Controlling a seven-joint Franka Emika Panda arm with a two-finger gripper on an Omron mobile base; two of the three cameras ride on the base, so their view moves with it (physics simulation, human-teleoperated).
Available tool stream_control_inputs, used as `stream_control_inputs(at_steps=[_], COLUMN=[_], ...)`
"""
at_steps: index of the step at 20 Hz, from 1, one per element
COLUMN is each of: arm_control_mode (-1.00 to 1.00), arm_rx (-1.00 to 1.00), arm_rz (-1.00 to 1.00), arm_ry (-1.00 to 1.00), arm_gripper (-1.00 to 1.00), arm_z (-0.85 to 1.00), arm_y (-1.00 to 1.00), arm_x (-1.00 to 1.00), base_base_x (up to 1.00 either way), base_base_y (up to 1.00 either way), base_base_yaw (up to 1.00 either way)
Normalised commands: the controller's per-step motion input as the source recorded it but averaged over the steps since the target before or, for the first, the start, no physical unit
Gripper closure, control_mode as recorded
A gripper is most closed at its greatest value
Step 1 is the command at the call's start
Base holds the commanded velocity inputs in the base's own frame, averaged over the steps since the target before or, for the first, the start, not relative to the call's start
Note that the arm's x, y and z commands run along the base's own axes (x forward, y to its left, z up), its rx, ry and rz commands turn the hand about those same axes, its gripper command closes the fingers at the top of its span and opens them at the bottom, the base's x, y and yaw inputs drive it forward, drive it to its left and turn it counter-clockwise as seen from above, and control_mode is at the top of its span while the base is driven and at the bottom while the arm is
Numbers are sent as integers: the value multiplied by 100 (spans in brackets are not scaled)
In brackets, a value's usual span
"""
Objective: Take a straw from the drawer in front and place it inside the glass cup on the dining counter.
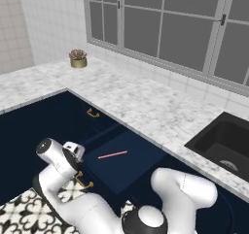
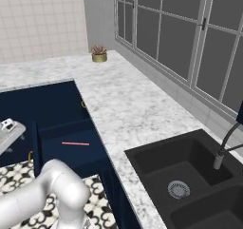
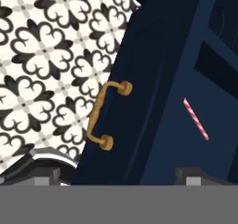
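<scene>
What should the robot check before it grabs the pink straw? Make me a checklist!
1. Drawer pulled open: ok.
2. Straw lying flat inside the drawer, nothing on top of it: ok.
3. Gripper open and empty: ok, the fingertips stand wide apart with nothing between them.
4. Gripper lined up over the straw: not ok, it sits out by the brass handle, off to the straw's side.
5. Glass cup ready on the dining counter: cannot tell from these views.
</scene>
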Motion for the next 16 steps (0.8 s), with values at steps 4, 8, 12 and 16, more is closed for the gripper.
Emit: stream_control_inputs(at_steps=[4,8,12,16], arm_control_mode=[-100,-100,-100,-100], arm_rx=[12,1,1,4], arm_rz=[-5,-17,-15,-6], arm_ry=[-1,6,21,21], arm_gripper=[-100,-100,-100,-100], arm_z=[99,56,7,-16], arm_y=[-58,-91,-91,-56], arm_x=[-41,3,39,46], base_base_x=[0,0,0,0], base_base_y=[0,0,0,0], base_base_yaw=[0,0,0,0])
